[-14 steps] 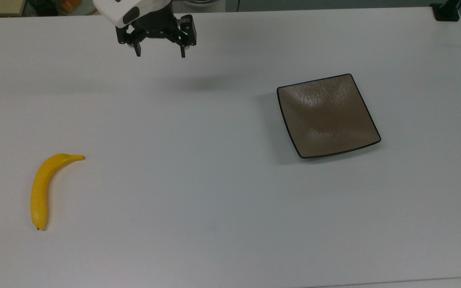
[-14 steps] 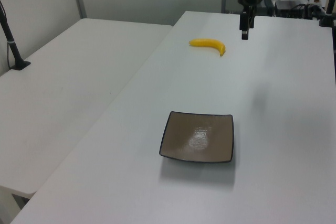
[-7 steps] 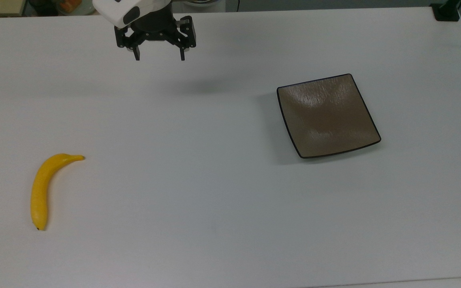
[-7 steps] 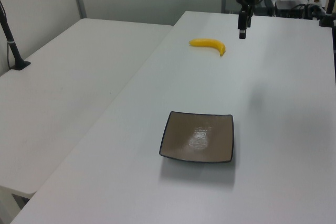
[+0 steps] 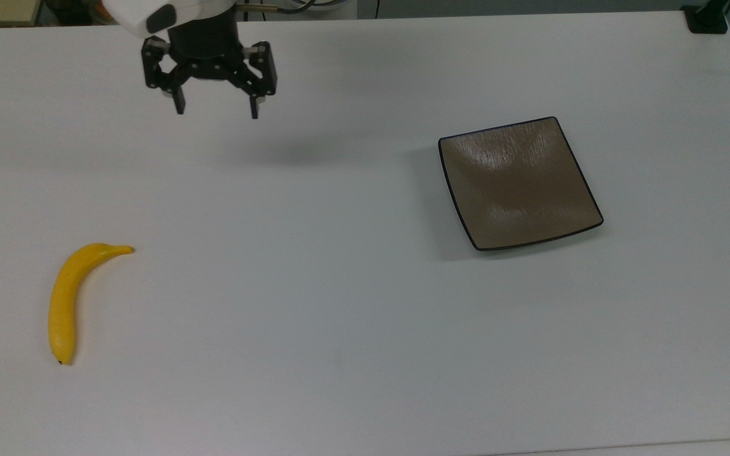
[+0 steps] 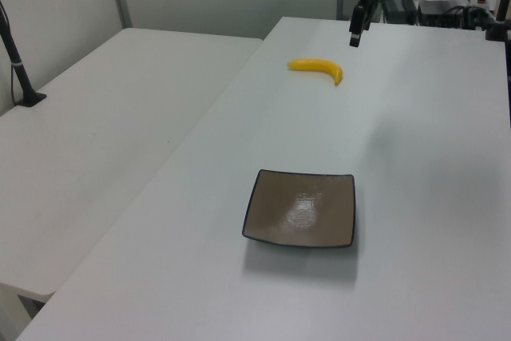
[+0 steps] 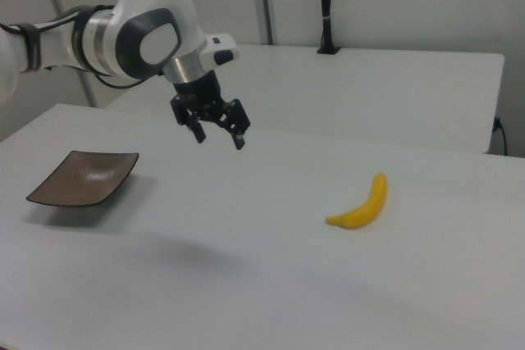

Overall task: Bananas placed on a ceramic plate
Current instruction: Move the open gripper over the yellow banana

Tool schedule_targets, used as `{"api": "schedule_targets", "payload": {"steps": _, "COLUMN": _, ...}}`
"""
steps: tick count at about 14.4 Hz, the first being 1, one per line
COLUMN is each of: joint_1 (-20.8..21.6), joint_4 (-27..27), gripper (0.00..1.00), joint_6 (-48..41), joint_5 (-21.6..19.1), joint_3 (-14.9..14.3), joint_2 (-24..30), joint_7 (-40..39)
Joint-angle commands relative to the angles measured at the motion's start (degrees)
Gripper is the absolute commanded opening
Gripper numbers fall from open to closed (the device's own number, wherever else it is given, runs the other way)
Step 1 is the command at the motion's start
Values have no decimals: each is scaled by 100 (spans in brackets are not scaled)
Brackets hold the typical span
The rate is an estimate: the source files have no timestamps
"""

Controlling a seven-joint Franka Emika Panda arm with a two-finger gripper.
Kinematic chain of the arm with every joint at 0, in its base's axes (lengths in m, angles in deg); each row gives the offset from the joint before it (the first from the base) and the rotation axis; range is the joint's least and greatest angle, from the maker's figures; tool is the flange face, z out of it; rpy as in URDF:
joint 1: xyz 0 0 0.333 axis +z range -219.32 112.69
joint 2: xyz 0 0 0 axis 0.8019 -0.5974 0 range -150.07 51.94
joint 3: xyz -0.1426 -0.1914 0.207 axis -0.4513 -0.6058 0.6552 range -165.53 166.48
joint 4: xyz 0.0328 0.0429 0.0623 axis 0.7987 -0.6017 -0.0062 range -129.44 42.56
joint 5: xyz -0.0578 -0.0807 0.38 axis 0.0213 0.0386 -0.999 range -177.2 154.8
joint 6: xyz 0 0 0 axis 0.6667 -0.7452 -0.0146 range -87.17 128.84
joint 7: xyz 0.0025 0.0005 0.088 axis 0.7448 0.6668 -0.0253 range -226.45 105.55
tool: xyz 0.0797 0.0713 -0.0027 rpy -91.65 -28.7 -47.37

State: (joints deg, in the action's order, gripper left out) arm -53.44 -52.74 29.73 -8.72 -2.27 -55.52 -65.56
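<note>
A single yellow banana (image 5: 68, 297) lies on the white table at the top view's lower left; it also shows as the banana (image 6: 318, 68) in the left view and the banana (image 7: 362, 205) in the right view. The square brown-grey ceramic plate (image 5: 518, 183) with a black rim sits bare at the top view's right, also the plate (image 6: 301, 209) and the plate (image 7: 84, 178). My gripper (image 5: 217, 111) hangs open and holds nothing, above the table near its far edge, well up from the banana. It shows too as the gripper (image 6: 354, 36) and the gripper (image 7: 218, 137).
The white table (image 5: 314, 285) is wide and bare around both objects. A second white table (image 6: 96, 133) adjoins it at the left view's left. A black post base (image 5: 707, 19) stands at the top view's upper right corner.
My gripper has moved toward the top view's left and slightly down in that view, still open. The banana and plate have not moved.
</note>
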Motion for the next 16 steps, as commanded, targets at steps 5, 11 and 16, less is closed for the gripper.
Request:
{"api": "schedule_targets", "payload": {"steps": 5, "joint_1": -163, "joint_4": -54, "gripper": 100, "joint_6": 1540, "joint_5": -20, "joint_3": -490, "joint_2": -531, "joint_7": 555}}
{"api": "schedule_targets", "payload": {"steps": 11, "joint_1": -646, "joint_4": -36, "gripper": 100, "joint_6": 3087, "joint_5": -55, "joint_3": -622, "joint_2": -1269, "joint_7": 861}}
{"api": "schedule_targets", "payload": {"steps": 16, "joint_1": -664, "joint_4": 226, "gripper": 100, "joint_6": 4107, "joint_5": -46, "joint_3": -851, "joint_2": -2060, "joint_7": 1248}}
